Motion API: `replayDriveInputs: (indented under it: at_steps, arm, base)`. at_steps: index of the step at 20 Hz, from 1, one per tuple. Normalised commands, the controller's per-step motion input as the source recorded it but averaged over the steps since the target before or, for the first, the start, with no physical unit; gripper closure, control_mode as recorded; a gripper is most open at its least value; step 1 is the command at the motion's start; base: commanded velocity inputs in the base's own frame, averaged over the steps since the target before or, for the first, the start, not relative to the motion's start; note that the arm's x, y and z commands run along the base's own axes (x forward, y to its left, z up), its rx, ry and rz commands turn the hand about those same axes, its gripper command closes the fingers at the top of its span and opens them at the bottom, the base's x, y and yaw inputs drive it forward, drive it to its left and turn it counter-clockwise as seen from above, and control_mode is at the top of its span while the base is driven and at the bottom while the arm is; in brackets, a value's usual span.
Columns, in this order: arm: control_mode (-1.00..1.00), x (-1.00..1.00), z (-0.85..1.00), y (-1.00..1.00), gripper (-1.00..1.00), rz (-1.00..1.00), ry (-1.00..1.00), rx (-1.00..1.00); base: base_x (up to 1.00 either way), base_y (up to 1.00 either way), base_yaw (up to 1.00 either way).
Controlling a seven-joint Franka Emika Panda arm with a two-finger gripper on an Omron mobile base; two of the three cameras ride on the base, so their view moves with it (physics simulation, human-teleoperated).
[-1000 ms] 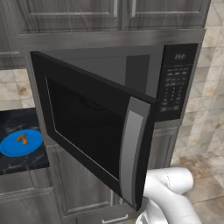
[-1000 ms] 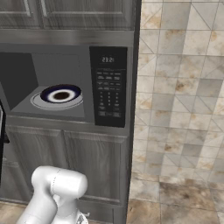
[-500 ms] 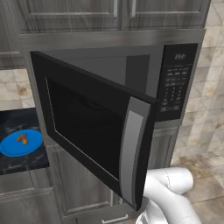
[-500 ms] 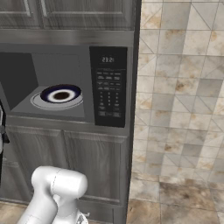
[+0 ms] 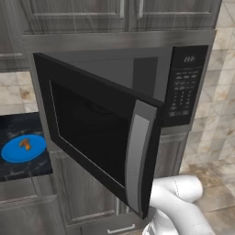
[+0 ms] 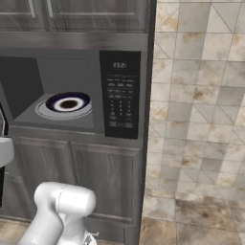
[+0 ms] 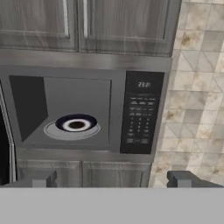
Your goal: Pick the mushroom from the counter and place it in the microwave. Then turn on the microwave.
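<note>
The mushroom [image 5: 25, 144], orange-brown, lies on a blue plate [image 5: 13, 153] on the black tabletop [image 5: 18, 170], at the far left of the left base view and left of the microwave [image 5: 183, 82]. It is well apart from the pincer [image 7: 113, 179].

In the hand view the pincer's two dark finger tips [image 7: 41, 178] stand wide apart at the bottom edge, with nothing between them and touching nothing. They point at the microwave front, below its open cavity.

The microwave door [image 5: 101, 133] is swung open toward the left, its grey handle strip nearest the arm. Inside the cavity a dark-rimmed white bowl [image 6: 68, 102] sits on the round turntable [image 6: 64, 111]; its centre shows dark brown. The button panel [image 6: 119, 95] is on the right, its display lit. Grey wood-grain cabinets [image 6: 95, 182] stand above and below; a tiled wall [image 6: 201, 95] lies to the right.
</note>
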Motion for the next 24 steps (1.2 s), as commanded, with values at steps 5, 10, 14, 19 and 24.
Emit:
replayDriveInputs:
  at_steps: [5, 10, 14, 19, 24]
  arm:
    - [1.00, 0.00, 0.00, 0.00, -1.00, 0.00, 0.00, 0.00]
    - [1.00, 0.00, 0.00, 0.00, -1.00, 0.00, 0.00, 0.00]
    - [1.00, 0.00, 0.00, 0.00, -1.00, 0.00, 0.00, 0.00]
    - [1.00, 0.00, 0.00, 0.00, -1.00, 0.00, 0.00, 0.00]
    - [1.00, 0.00, 0.00, 0.00, -1.00, 0.00, 0.00, 0.00]
  base:
    - [-0.57, 0.01, 0.00]
    - [-0.68, 0.05, 0.00]
    - [-0.64, 0.28, 0.00]
    - [-0.42, 0.84, 0.00]
    - [-0.27, 0.99, 0.00]
